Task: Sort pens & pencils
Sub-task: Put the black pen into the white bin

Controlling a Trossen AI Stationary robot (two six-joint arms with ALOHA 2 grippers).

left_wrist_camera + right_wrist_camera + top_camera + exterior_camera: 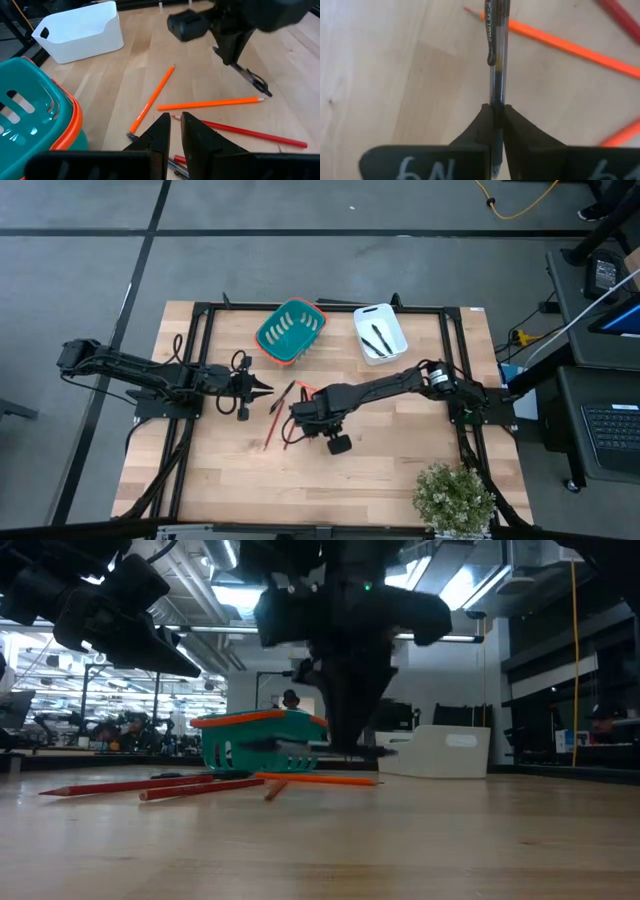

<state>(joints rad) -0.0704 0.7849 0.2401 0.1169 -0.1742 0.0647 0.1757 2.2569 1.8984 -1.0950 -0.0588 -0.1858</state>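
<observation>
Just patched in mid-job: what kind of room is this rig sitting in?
Most likely a robotics lab or workshop. The wooden table stands on a bare grey floor, with a desk holding a keyboard beside it, and the low view shows ceiling strip lights and more equipment benches behind.
</observation>
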